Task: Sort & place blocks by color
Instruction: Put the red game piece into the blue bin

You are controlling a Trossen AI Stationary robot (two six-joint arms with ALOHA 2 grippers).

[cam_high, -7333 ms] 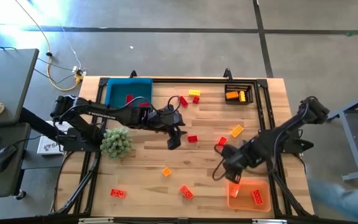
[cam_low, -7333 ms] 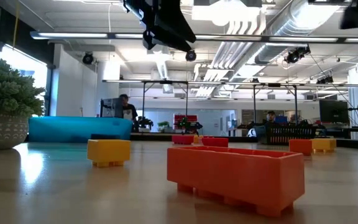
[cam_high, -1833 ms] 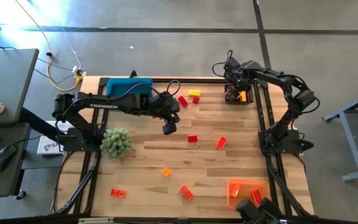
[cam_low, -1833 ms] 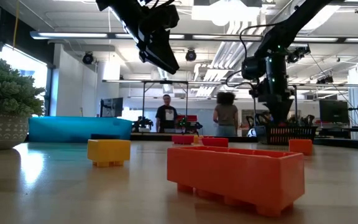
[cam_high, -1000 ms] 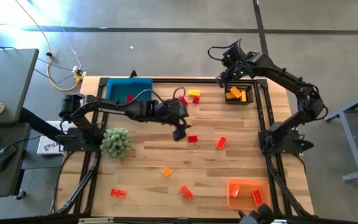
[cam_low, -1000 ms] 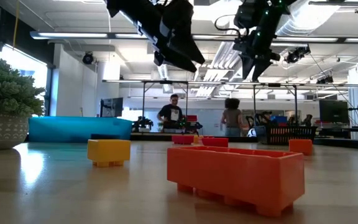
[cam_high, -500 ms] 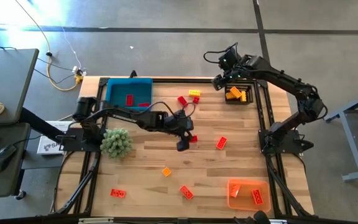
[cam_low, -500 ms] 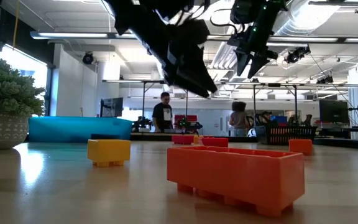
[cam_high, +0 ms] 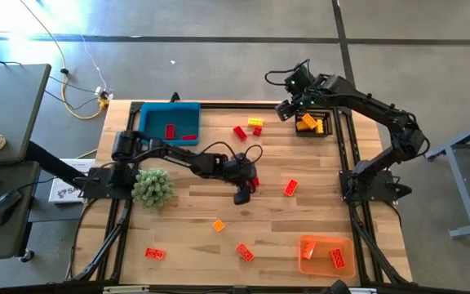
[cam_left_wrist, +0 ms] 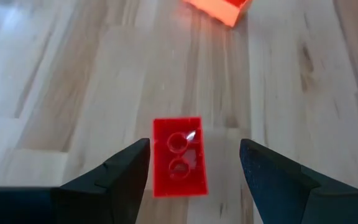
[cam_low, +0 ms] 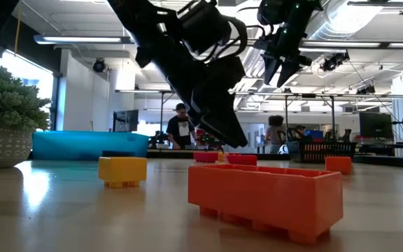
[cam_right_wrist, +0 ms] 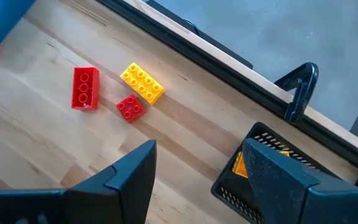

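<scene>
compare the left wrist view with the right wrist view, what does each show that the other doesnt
Only the left wrist view: a small red brick lying flat on the wood, framed between the open fingers of the left pincer, with an orange brick farther off.

Only the right wrist view: a yellow brick with two red bricks beside it, the black basket holding yellow pieces, a clamp on the table's rim, and the open right pincer with nothing between its fingers.

Both: the wooden table, and each arm's own dark fingers.

blocks upper centre of counter | bin upper left | basket upper right | tray lower right
</scene>
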